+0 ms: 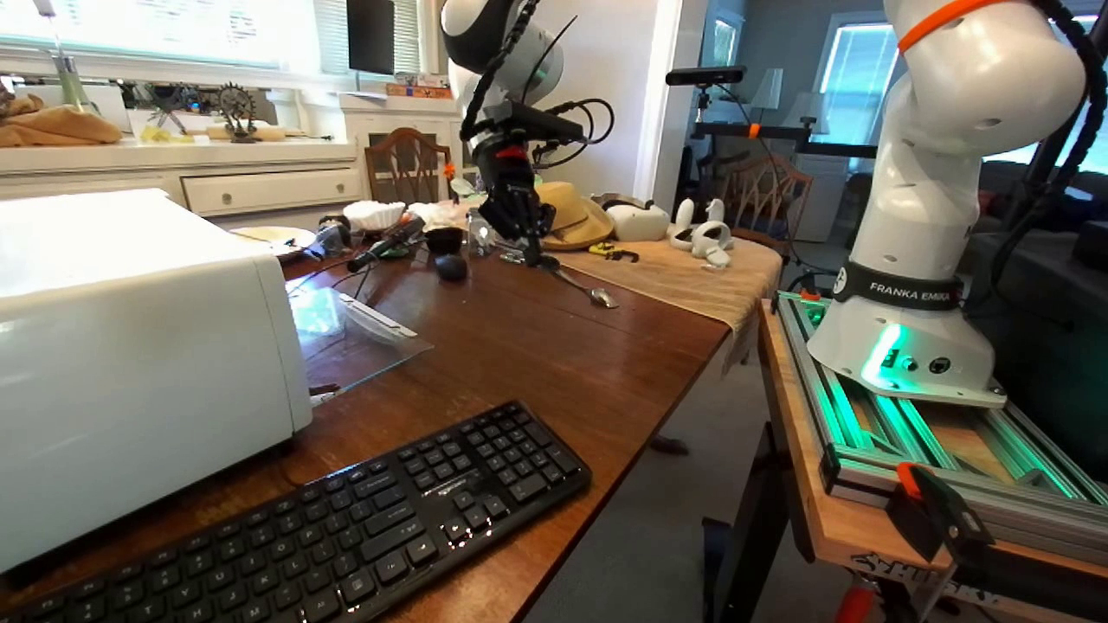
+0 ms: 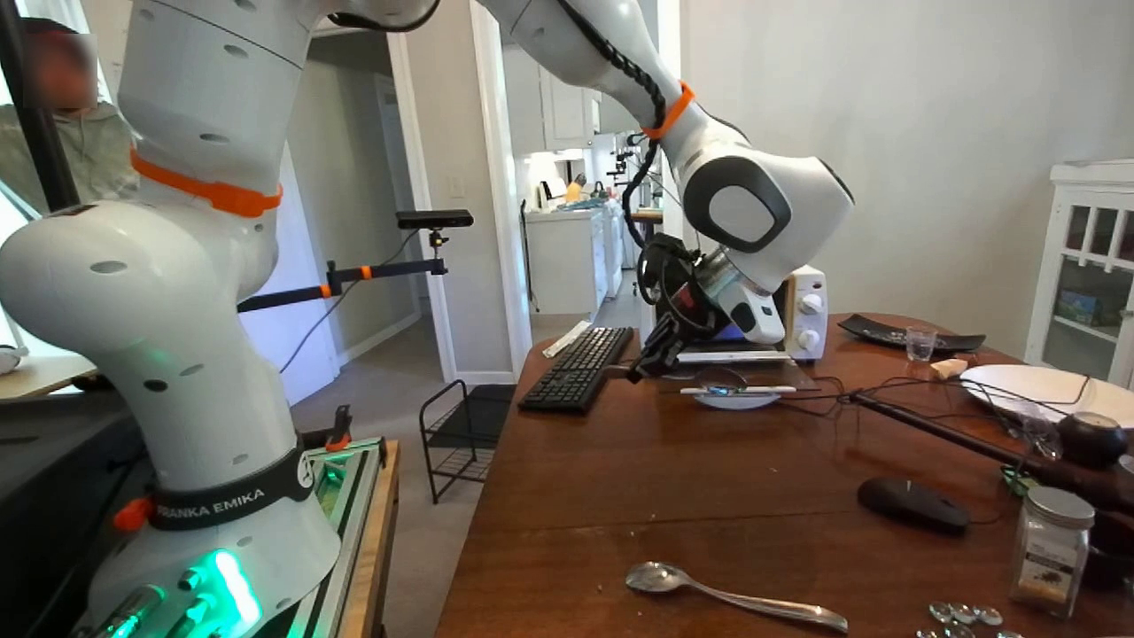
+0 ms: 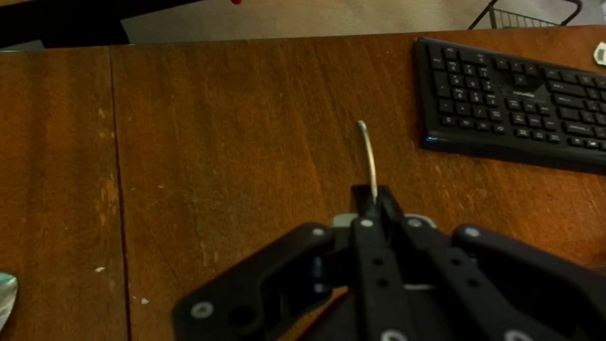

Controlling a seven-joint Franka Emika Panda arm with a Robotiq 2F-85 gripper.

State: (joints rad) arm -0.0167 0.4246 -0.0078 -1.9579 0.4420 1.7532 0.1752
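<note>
My gripper is shut on a thin, curved metal utensil. The utensil's slim end sticks out past the fingertips in the wrist view; the rest is hidden by the gripper. In both exterior views the gripper points down above the brown wooden table. A silver spoon lies on the table, and its bowl shows in an exterior view, where the fingertips overlap its handle. The spoon's tip also shows at the left edge of the wrist view.
A black keyboard lies along the table edge, near a white appliance and a glass sheet. A mouse, glass jar, black rod and white plate are on the opposite side.
</note>
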